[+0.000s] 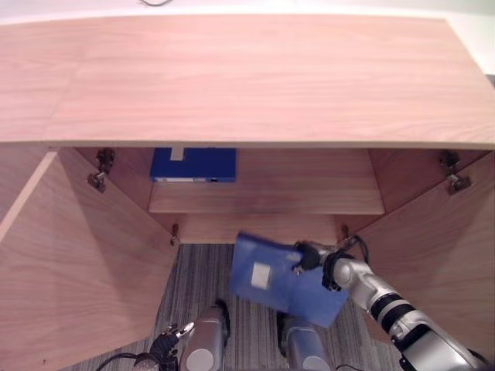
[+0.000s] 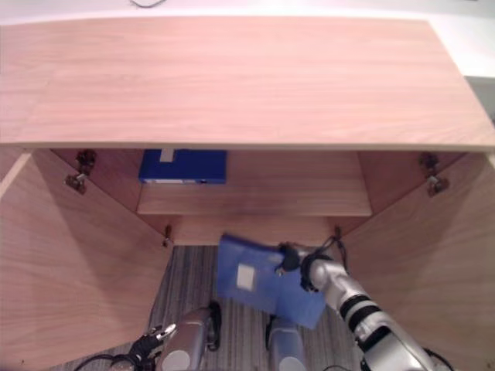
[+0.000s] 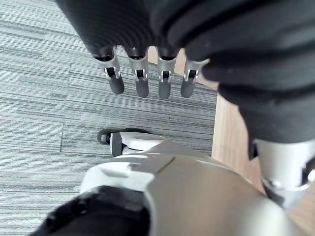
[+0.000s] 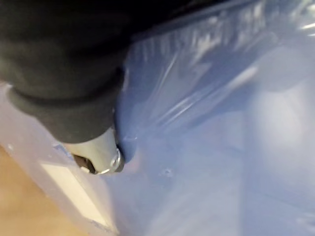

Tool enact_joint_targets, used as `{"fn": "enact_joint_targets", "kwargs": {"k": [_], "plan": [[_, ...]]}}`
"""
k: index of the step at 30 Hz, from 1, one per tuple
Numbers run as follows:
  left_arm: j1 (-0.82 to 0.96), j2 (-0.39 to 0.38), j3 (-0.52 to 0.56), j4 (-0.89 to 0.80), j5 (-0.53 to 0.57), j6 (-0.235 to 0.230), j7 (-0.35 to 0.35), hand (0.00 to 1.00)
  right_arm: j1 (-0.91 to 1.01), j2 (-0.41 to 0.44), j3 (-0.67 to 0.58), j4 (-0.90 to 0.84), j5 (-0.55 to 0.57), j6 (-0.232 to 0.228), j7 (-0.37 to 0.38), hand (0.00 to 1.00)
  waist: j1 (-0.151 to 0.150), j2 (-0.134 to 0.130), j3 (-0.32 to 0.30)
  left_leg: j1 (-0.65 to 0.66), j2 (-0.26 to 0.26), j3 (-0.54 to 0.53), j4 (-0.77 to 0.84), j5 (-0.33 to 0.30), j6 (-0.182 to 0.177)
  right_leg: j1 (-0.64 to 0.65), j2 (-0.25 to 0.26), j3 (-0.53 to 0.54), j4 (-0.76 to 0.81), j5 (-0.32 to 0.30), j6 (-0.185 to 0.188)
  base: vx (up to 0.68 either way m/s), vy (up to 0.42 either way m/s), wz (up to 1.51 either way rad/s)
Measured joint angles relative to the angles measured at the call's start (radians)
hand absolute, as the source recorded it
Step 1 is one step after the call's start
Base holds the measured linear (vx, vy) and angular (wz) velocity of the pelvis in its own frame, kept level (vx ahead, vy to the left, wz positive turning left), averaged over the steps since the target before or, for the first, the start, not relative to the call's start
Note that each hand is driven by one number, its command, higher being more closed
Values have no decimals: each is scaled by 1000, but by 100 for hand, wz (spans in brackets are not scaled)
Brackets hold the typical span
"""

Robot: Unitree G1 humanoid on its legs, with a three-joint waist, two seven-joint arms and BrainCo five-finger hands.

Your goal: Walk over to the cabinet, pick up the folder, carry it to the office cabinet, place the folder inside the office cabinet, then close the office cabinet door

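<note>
Folder point(image 1: 278, 282), blue w/ white label, mid-air just in front of office cabinet point(image 1: 247, 77) opening, tilted, lower than front edge of shelf point(image 1: 309, 193), over grey carpet point(image 1: 197, 278). Pinched near one edge by right hand point(image 1: 308, 257): thumb clamped on top face, rest of grip underneath, hidden. Left hand point(image 3: 166, 83) low by the side, fingers straight, holding nothing.

Step in hand, prob.: getting folder inside. To do it well:

- Lift first. Bring leading edge above shelf front before pushing fwd, else likely jam against shelf lip.
- Level out the tilt; go in flat.
- Aim for bare wood to the right of dark blue box file point(image 1: 193, 165) at shelf's back left; keep clear of it.
- Looks like thin plastic, gripped at one side only, so prob. floppy. Move slow, no swinging.
- Push deep enough, no overhang at front; otherwise no clean door closing later.
- Let go only w/ weight fully on shelf, then pull straight back, minding right door point(image 1: 433, 255) and its hinge.
- Left door point(image 1: 85, 263) also wide open; left hand free for it.
</note>
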Motion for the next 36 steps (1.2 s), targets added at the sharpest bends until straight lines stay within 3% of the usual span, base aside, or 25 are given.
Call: {"fn": "enact_joint_targets", "kwargs": {"k": [8, 15, 17, 24, 27, 29, 32, 36], "plan": [[15, -2, -4, -59, -38, 1, -1, 0, 49, 71, -302, -300, 568, -17, -109, 100, 0, 10, 53, -163, 10, -4, 280, -134, 0, -182, -14, 1, 325, -166, 1, -26, 11, 3], [14, -6, -6, -112, -48, 7, 0, 0, 27, 77, -449, -340, 850, -38, -184, 100, 4, 22, 115, -307, 25, -13, 398, -169, -1, -319, -44, -58, 458, -210, -6, 13, -9, 6], [12, -3, -17, -116, -61, 11, 4, 0, -15, 73, -448, -310, 929, -38, -197, 100, 3, 28, 125, -337, 26, -20, 411, -170, -1, -345, -45, -64, 471, -212, -7, -33, 6, 5], [3, -2, -68, -120, -111, 20, 55, 0, -429, -6, -454, -52, 1347, -45, -279, 100, 22, 51, 143, -447, 7, -40, 448, -155, 3, -444, -69, -86, 518, -212, -8, -34, 20, 14], [0, -2, -89, -138, -135, 21, 86, 0, -603, -25, -514, 32, 1523, -91, -332, 100, 30, 63, 149, -460, -16, -54, 433, -139, 4, -446, -94, -105, 513, -212, -8, 4, 16, 30], [0, -2, -100, -151, -153, 21, 118, 0, -712, -27, -578, 77, 1643, -153, -386, 100, 37, 64, 150, -477, -38, -63, 416, -122, 6, -457, -116, -119, 510, -213, -7, 8, 1, 33], [-3, -7, -109, -184, -162, 19, 147, 0, -799, -50, -628, 117, 1737, -203, -454, 100, 51, 77, 155, -507, -60, -80, 405, -105, 3, -476, -140, -143, 510, -213, -7, 5, -7, 32], [-5, -13, -109, -202, -180, 18, 167, 0, -837, -59, -644, 171, 1772, -221, -501, 100, 56, 81, 158, -518, -82, -91, 370, -78, 0, -478, -165, -165, 493, -213, -7, 11, -18, 27]]}}
